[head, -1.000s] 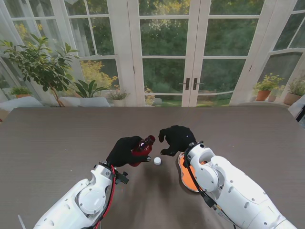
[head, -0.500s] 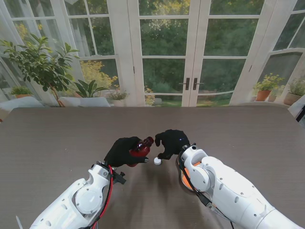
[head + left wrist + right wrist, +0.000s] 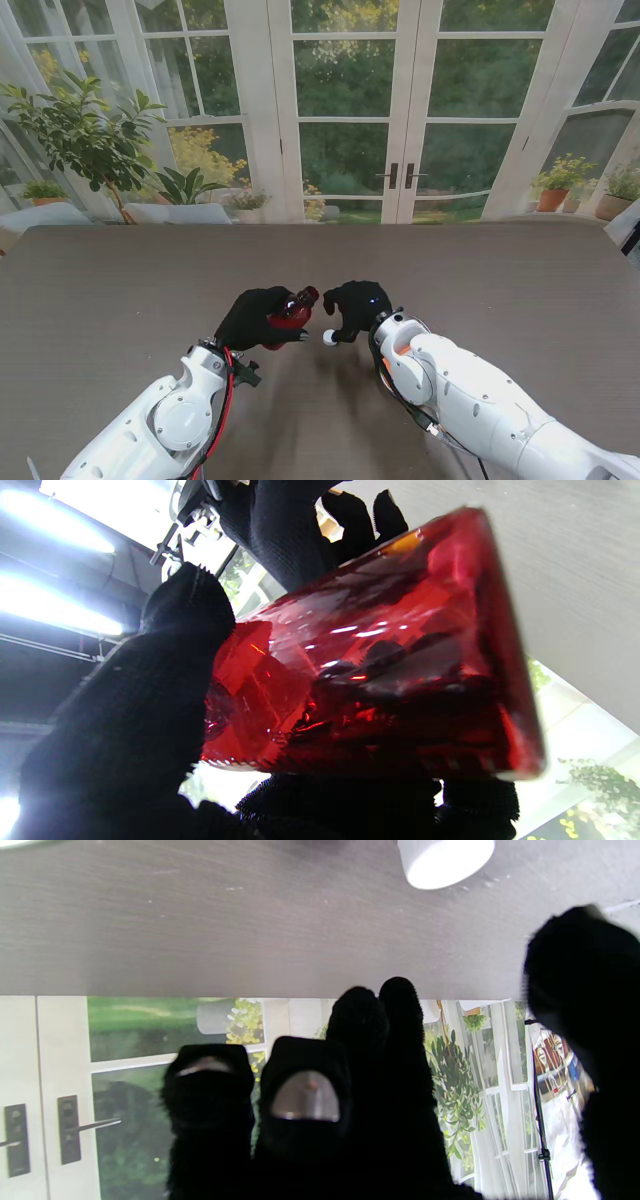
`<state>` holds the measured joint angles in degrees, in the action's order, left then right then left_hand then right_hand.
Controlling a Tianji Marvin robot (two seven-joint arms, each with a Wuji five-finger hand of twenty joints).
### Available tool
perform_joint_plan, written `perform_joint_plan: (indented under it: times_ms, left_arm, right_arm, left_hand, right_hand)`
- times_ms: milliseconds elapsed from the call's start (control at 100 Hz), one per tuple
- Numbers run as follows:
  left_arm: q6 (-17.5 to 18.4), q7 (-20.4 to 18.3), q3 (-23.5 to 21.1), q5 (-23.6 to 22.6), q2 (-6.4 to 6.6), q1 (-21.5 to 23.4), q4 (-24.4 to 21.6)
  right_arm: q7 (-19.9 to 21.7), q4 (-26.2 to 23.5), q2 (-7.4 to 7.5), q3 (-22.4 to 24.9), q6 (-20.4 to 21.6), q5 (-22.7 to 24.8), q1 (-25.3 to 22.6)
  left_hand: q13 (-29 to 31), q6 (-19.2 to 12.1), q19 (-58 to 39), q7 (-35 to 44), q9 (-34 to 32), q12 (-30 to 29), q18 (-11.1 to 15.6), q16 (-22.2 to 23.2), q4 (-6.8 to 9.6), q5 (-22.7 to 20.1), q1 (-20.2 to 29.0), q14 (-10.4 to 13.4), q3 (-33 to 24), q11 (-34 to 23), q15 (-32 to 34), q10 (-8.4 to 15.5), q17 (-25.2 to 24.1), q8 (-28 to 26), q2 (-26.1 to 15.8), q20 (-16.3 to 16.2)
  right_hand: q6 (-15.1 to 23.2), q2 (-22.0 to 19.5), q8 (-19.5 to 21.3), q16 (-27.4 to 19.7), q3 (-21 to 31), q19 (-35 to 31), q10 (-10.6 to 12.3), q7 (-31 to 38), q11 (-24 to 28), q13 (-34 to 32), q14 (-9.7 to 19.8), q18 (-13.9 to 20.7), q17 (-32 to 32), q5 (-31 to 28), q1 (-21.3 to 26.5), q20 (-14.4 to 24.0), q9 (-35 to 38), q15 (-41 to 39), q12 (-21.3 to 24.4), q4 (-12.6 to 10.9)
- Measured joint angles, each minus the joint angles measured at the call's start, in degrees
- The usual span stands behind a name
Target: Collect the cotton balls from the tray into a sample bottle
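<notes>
Cotton balls: none can be made out; the orange tray [image 3: 384, 352] is almost wholly hidden under the right forearm
Sample bottle: red bottle [image 3: 291, 311] tilted, mouth toward the right hand, clear of the table
Left hand: left hand [image 3: 258, 318] wrapped around the bottle
Right hand: right hand [image 3: 357, 305] just beside the bottle mouth, fingers curled; whether it holds a ball, I cannot tell
White cap: white cap [image 3: 328, 338] on the table [image 3: 120, 290], just nearer to me than the gap between the hands
Risk: a ball could miss the narrow mouth and roll off along the table
Risk: fingertips may nudge the bottle or knock the cap
In the way: the forearm covers the tray
</notes>
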<state>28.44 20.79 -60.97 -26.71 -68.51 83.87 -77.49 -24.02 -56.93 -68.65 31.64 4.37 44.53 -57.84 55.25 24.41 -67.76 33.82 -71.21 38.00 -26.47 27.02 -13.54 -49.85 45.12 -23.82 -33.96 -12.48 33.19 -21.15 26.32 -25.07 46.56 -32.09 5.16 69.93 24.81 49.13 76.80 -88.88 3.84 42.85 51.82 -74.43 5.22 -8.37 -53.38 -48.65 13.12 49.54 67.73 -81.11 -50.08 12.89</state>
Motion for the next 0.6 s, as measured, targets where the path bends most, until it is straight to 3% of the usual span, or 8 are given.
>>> perform_joint_plan:
  times_ms: [600]
  left_arm:
    - [-0.10,-0.17,-0.25,0.19,0.06,0.42,-0.47]
  right_arm:
    - [-4.81,9.28,-3.58,-7.58,0.18,-0.86,4.29]
  left_hand:
    - [0.00,0.00,0.00,0.00,0.00,0.00,0.01,0.00,0.00,0.00,0.00,0.00,0.00,0.00,0.00,0.00,0.00,-0.02,0.00,0.00]
  right_hand:
    - [0.14,0.01,0.00,1.10,0.00,-0.69,0.48,-0.06,0.02,0.00,0.04,0.00,-1.46,-2.41,-0.01,-0.15,1.45,-1.38,-0.07,0.00]
